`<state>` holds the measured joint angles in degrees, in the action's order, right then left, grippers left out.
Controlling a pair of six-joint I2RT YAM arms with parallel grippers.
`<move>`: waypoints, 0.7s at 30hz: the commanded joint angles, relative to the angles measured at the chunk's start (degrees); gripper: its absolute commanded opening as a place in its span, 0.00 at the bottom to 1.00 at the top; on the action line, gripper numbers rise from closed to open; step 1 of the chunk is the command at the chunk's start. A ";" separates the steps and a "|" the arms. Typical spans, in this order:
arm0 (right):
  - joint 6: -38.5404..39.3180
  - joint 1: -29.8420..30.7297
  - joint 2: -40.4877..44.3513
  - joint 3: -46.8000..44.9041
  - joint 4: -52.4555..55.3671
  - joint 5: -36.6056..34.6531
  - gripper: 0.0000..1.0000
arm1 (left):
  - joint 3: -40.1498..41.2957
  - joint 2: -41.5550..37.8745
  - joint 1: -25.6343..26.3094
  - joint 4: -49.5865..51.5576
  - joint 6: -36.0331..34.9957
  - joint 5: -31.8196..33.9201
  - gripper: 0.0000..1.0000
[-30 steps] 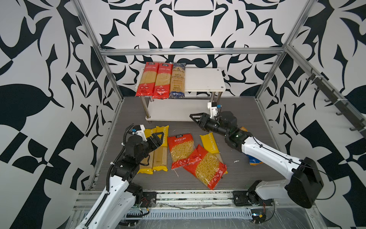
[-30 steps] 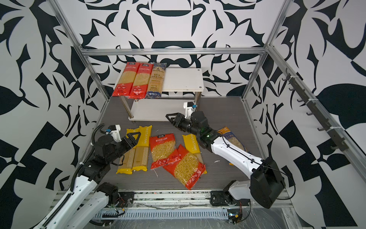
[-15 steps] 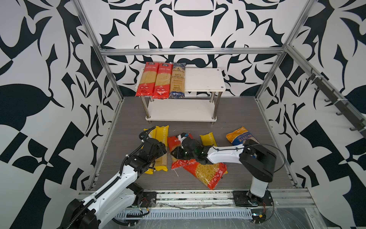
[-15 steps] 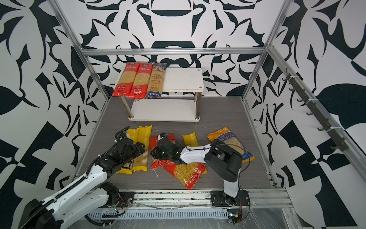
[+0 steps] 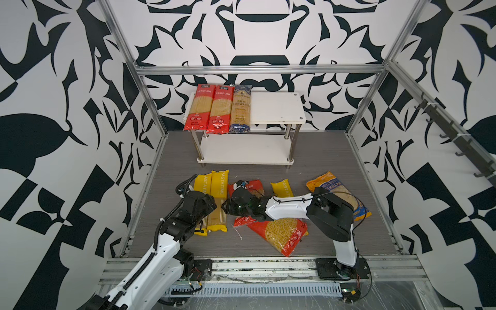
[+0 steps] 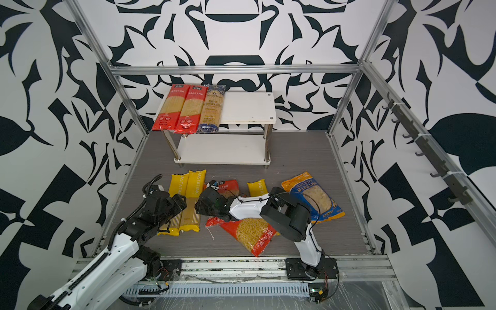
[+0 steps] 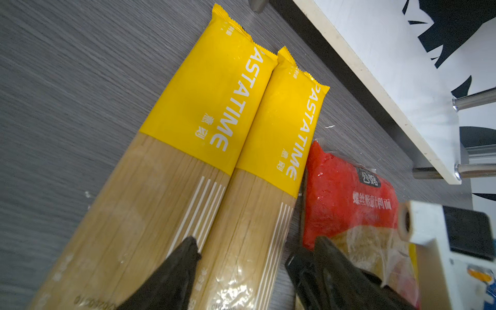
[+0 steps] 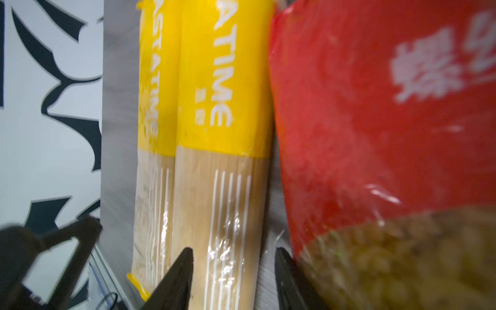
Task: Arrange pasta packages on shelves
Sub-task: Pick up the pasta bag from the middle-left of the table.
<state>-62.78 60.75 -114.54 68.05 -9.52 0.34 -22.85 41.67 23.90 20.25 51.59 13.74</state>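
Observation:
Two yellow PASTATIME packs [image 5: 218, 201] lie side by side on the grey floor. My left gripper [image 7: 255, 257] is open and straddles the one nearer the red fusilli bag [image 7: 346, 193]. My right gripper [image 8: 233, 255] reaches across that bag; it is open, with the same pack [image 8: 220, 188] between its fingers. In both top views the two grippers, left [image 5: 214, 212] and right [image 5: 226, 210], meet over this pack. The shelves [image 5: 276, 107] stand at the back. Their top board holds two red spaghetti packs [image 5: 198, 110] and a dark-blue one [image 5: 241, 110].
A second red fusilli bag [image 5: 279, 236] lies under the right forearm. Beside it lie a third yellow pack [image 5: 281, 188] and a blue-orange bag [image 5: 330, 185]. The lower shelf board [image 5: 247, 150] is bare. Aluminium frame rails [image 5: 150, 171] border the floor.
My right arm has swung from the shelf's front down and left, across the red bag to the yellow packs. My left arm has come down over the same packs.

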 commanded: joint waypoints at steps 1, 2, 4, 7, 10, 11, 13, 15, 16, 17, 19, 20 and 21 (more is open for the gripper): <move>0.95 -2.95 -0.60 0.94 6.83 -2.99 0.55 | 1.31 1.54 -0.26 -1.53 0.90 -1.03 0.73; 0.99 -3.09 -1.18 1.20 5.40 -2.12 0.55 | 1.32 2.24 -0.30 -2.06 0.98 -1.29 0.73; 0.79 -3.10 -2.43 2.28 3.76 -1.36 0.55 | 1.32 3.35 -0.27 -2.86 1.23 -1.85 0.73; 0.47 -2.83 -5.43 5.29 2.37 -0.25 0.54 | 1.19 4.03 -0.32 -3.61 1.49 -2.38 0.73; -0.99 -2.48 -8.06 7.13 0.69 0.92 0.50 | 1.14 3.61 -0.26 -3.48 1.49 -2.15 0.73; -1.66 -2.33 -8.70 7.19 -0.25 1.21 0.49 | 1.12 3.38 -0.26 -3.31 1.49 -1.92 0.73; -2.74 -2.06 -9.74 7.10 -2.18 1.67 0.46 | 1.05 3.03 -0.26 -3.12 1.49 -1.88 0.73; -3.20 -1.70 -10.58 7.60 -2.68 1.86 0.42 | 0.97 2.81 -0.26 -3.25 1.57 -1.92 0.73; -3.30 -1.60 -10.99 7.79 -3.16 2.07 0.39 | 0.97 2.72 -0.30 -3.34 1.58 -2.01 0.73; -3.53 -1.60 -11.25 7.86 -3.95 2.33 0.36 | 0.83 2.64 -0.26 -3.35 1.65 -2.00 0.73; -3.88 -1.60 -11.45 7.64 -6.00 3.36 0.26 | 0.57 2.54 -0.26 -3.13 1.58 -2.11 0.73; -3.48 -1.60 -11.26 7.49 -6.63 3.76 0.20 | 0.44 2.41 -0.27 -2.86 1.58 -2.14 0.73; -2.89 -1.60 -10.85 7.37 -7.25 4.00 0.16 | 0.28 2.20 -0.32 -2.57 1.58 -2.14 0.73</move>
<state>-65.71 58.46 -124.40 75.59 -16.62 1.91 -22.83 44.71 23.88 17.02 52.69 11.55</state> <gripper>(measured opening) 0.176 0.727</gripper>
